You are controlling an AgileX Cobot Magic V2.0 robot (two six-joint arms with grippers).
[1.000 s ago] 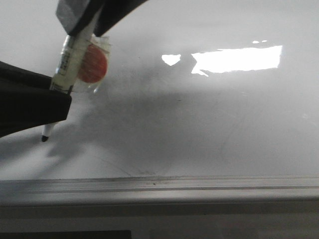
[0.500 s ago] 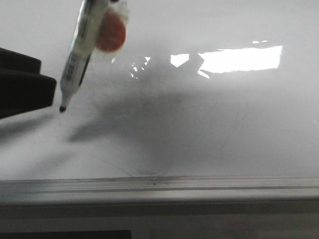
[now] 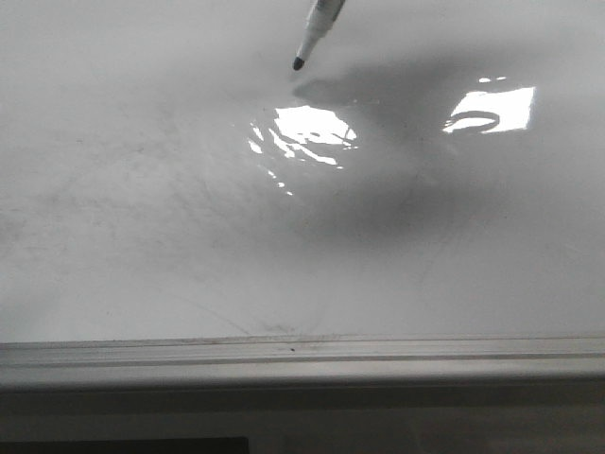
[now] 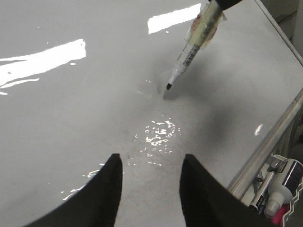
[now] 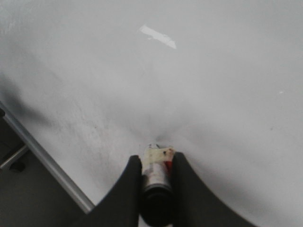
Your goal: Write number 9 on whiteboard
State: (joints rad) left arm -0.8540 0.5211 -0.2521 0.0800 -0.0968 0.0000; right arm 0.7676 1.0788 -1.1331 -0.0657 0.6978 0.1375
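Marker (image 3: 319, 28) has travelled across the whiteboard (image 3: 142, 236) in the front view: from low at the left side, near the grey edge rail (image 3: 302, 355), to the far part of the board near its middle. Only the lower barrel and black tip are in frame now; the orange-red disc on the barrel has left the front view. The dark left gripper (image 4: 149, 189), which filled the left edge of the front view earlier, is gone from that view. The marker's shadow (image 3: 397, 85) has moved from the near left to the far right of centre. The glare patch (image 3: 302, 128) has changed: a long bright strip with a small patch to its left earlier, two separate patches now.
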